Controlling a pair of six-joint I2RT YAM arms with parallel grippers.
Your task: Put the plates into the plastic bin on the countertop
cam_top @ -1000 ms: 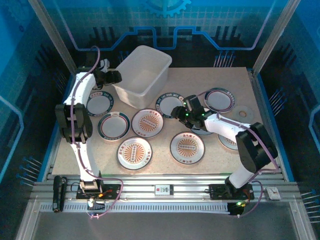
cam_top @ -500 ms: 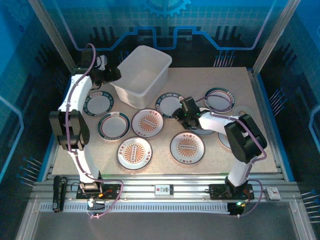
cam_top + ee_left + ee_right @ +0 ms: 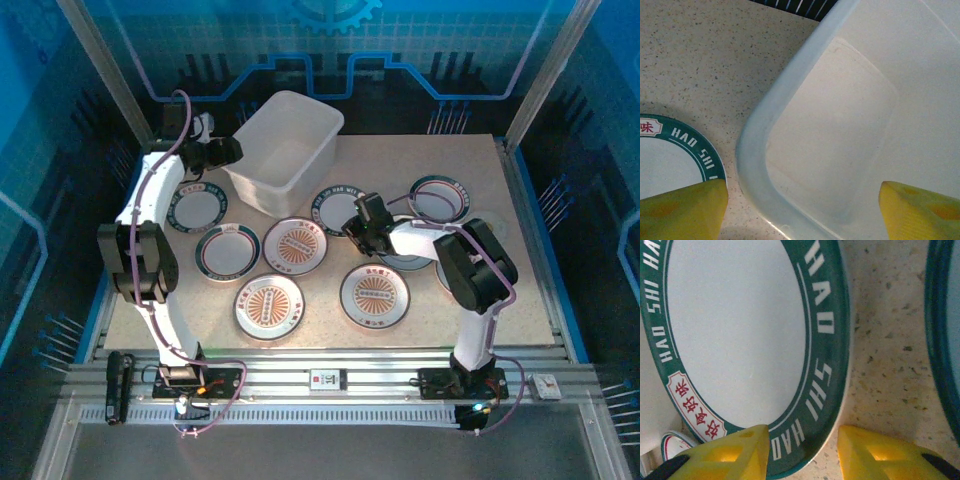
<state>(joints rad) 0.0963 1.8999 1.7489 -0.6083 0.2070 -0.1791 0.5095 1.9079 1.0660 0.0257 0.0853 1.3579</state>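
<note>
**Plates** (image 3: 374, 293) lie flat on the beige speckled worktop (image 3: 450, 150), spread across the middle of the top view. 3 orange-centred plates (image 3: 269, 305) sit lower centre, and dark-rimmed ones lie to left and right. The plastic bin (image 3: 285, 150) stands upper centre, turned at an angle.

**Right end effector** (image 3: 358, 225), centre of frame, sits at the edge of the lettered plate (image 3: 338, 208). In the right wrist view its yellow fingers (image 3: 725, 452) stand partly apart astride that plate's green rim, 1 over the plate and 1 over bare worktop. Whether they pinch the rim cannot be told.

**Left end effector** (image 3: 228, 152), upper left, is spread wide at the bin's near corner. 1 finger is outside above a green-rimmed plate (image 3: 670, 165), and 1 is over the bin's interior.
</note>
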